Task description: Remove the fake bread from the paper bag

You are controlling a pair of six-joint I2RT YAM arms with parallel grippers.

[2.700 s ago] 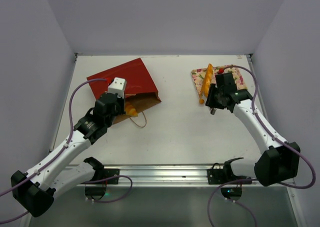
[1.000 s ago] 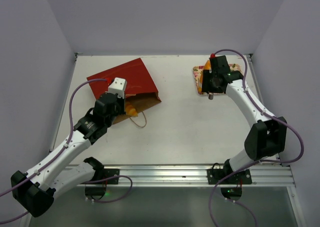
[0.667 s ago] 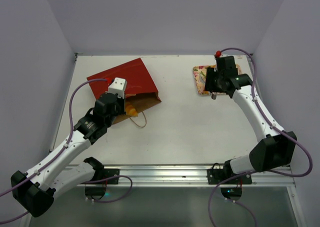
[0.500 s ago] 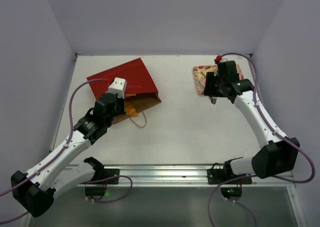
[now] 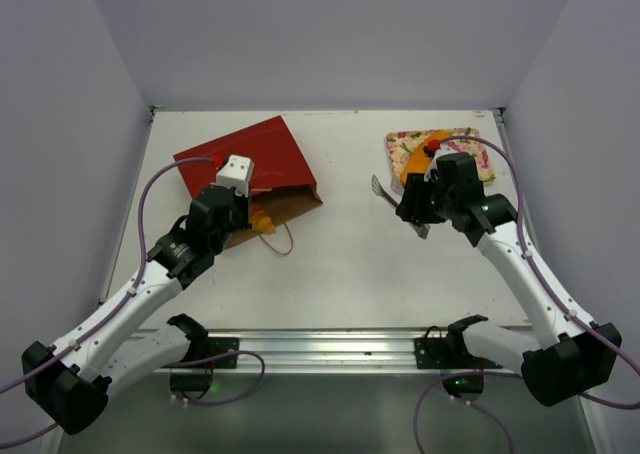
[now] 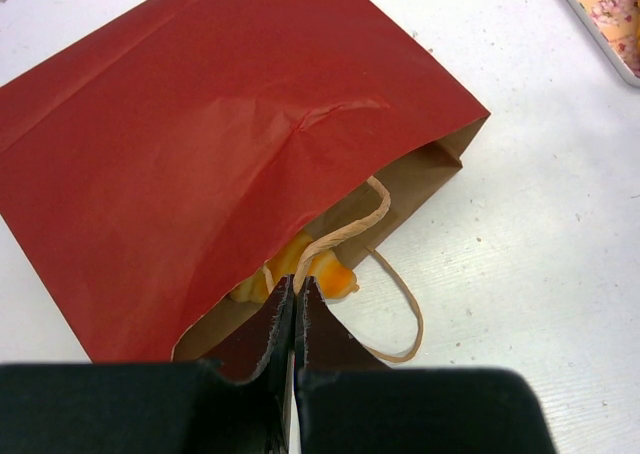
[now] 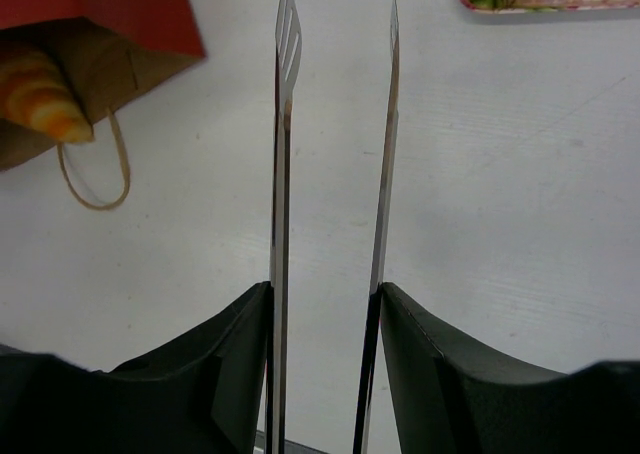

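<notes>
Right wrist, tool [image 7: 325, 349] half-open, clamping tongs [image 7: 284, 124]

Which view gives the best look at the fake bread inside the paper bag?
Right wrist: the fake bread lies exposed in the paper bag's mouth, its striped crust clear, though at the picture's edge. Left wrist shows only an orange end under the red flap and handle. Top external gives just a small orange patch.
</notes>
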